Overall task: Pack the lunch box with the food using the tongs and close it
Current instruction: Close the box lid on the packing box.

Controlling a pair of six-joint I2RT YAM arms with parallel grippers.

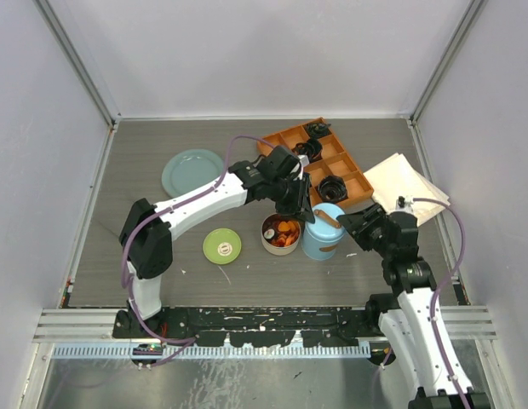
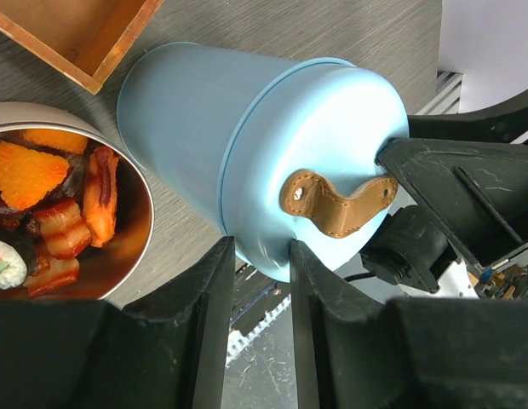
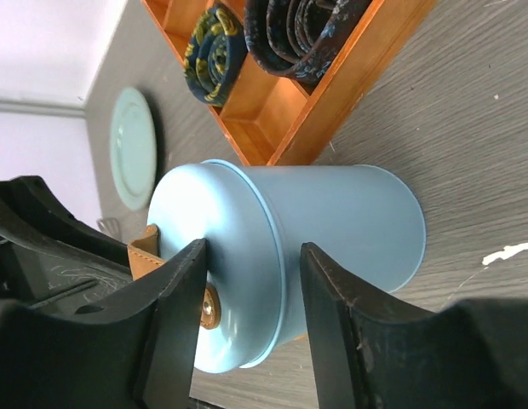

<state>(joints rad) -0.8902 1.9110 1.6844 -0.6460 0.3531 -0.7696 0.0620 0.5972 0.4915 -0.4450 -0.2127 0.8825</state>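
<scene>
The lunch box's blue cylinder (image 1: 322, 237) stands on the worktop (image 1: 187, 141) beside the tin (image 2: 119, 268), right fingers (image 3: 175, 324) open around its lid's rim, left fingers (image 2: 213, 324) slightly apart and empty, so a crooked tug might tip it.

The table (image 1: 162, 264) has a grey wood-grain top. White walls (image 1: 264, 51) enclose it at the back and both sides, joined by aluminium posts (image 1: 77, 60). An aluminium rail (image 1: 77, 322) runs along the near edge. Lighting is even and diffuse, with soft shadows.

White arm links (image 1: 204, 203), black joints (image 1: 147, 243), looping lilac cables (image 1: 228, 153), scuffed matte-black claw fingers (image 2: 196, 332)
</scene>
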